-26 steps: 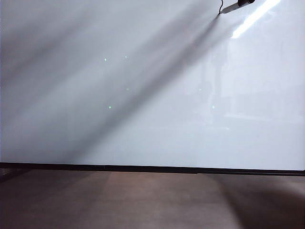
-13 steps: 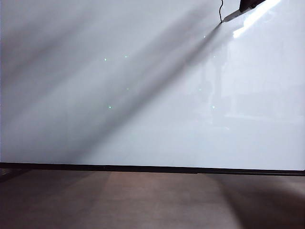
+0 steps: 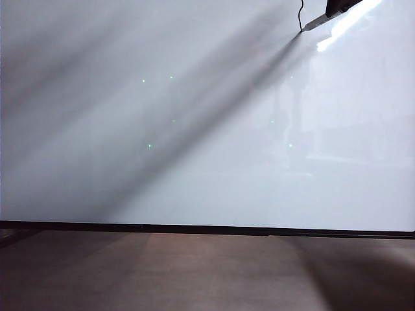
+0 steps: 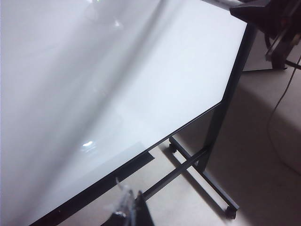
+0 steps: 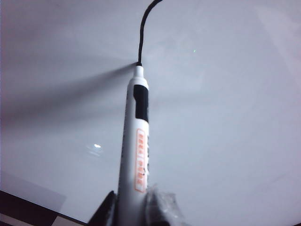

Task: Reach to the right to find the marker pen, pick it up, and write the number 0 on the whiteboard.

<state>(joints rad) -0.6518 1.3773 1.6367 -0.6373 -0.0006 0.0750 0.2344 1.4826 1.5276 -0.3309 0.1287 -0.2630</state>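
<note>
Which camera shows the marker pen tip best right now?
The right wrist view: the marker pen, held in the right claw, has its tip on the whiteboard ending a black stroke. The exterior view shows only its tip end at the top edge. The left wrist view shows none.

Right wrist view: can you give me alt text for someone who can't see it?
The right end effector grips a white marker pen whose tip meets the glossy whiteboard at the end of a thin curved black line, an unfinished stroke. The pen casts a long soft shadow across the board.
</note>
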